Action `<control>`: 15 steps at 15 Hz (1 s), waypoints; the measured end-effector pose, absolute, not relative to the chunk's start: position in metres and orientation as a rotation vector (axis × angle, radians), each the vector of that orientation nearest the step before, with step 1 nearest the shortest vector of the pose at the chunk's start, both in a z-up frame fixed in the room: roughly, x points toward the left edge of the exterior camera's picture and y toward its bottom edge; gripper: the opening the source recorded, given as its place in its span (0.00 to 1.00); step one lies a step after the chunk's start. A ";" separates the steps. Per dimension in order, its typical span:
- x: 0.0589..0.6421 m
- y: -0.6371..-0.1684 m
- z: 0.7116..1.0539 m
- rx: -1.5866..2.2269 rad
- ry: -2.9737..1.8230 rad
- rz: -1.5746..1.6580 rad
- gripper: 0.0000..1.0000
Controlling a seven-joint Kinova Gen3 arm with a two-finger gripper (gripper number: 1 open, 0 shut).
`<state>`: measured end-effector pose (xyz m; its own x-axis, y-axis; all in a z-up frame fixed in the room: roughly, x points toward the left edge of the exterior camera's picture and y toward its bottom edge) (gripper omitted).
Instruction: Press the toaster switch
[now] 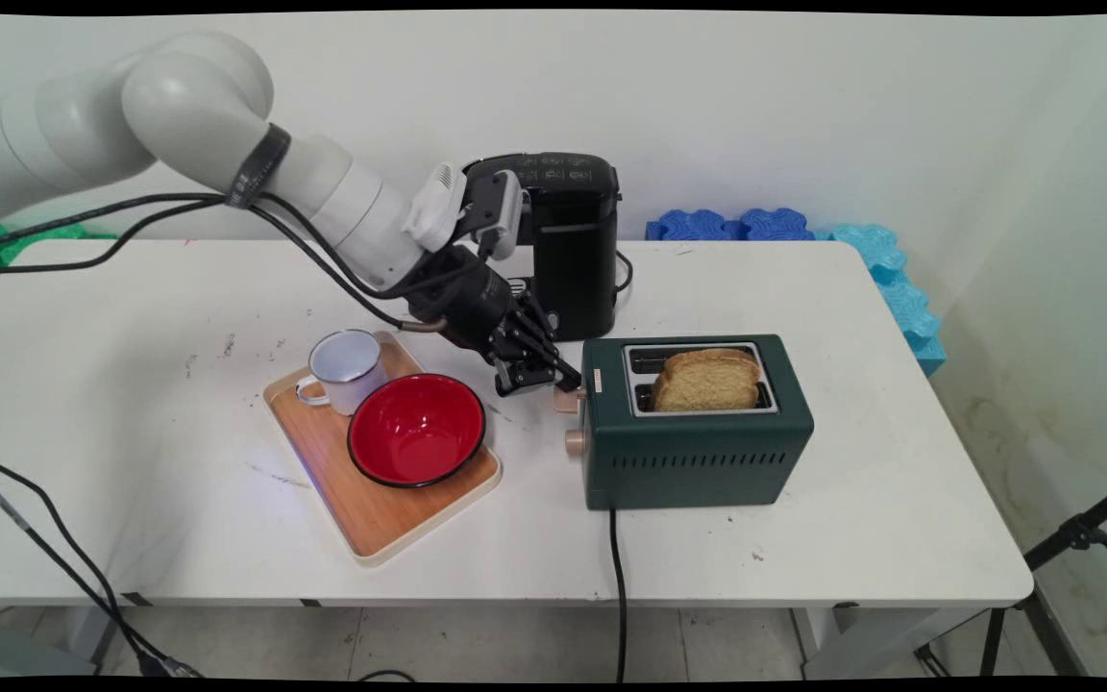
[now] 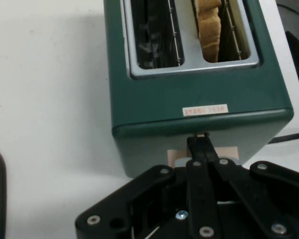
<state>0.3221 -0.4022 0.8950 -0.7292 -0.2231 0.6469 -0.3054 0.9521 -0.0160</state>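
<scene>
Wooden tray (image 1: pixel 361 519) is sitting left of centre on the white table (image 1: pixel 131 461), carrying a white enamel mug (image 1: pixel 347 368) at its 11 o'clock end and a red bowl (image 1: pixel 416 429) just beside the mug, toward 4 o'clock; mug and bowl are looking hard and light, the bowl glossy and probably slippery at the rim. Moving right, the gripper (image 1: pixel 553 378) is reaching down from 10 o'clock; its fingers are standing closed together, tips pressing at the beige lever (image 2: pixel 224 152) on the end face of the green toaster (image 1: pixel 698 452); nothing is being held between them. The toaster is sitting right of centre, at 3 o'clock from the tray, looking rigid and fairly heavy, with smooth painted sides; the lever is judged one of two small holds on this end. One slice of bread (image 1: pixel 707 380) is standing in the near slot, dry and crumbly by appearance; far slot empty. Behind, at 12 o'clock, a black coffee machine (image 1: pixel 568 240) is standing.
</scene>
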 end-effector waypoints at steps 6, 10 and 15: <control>0.322 -0.402 0.883 0.422 -2.406 0.152 0.00; 0.322 -0.399 0.876 0.450 -2.396 0.139 0.00; 0.321 -0.395 0.869 0.474 -2.388 0.124 0.00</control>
<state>0.3210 -0.3951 0.8691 -0.6956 -0.3028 0.6514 -0.3688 0.9287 0.0379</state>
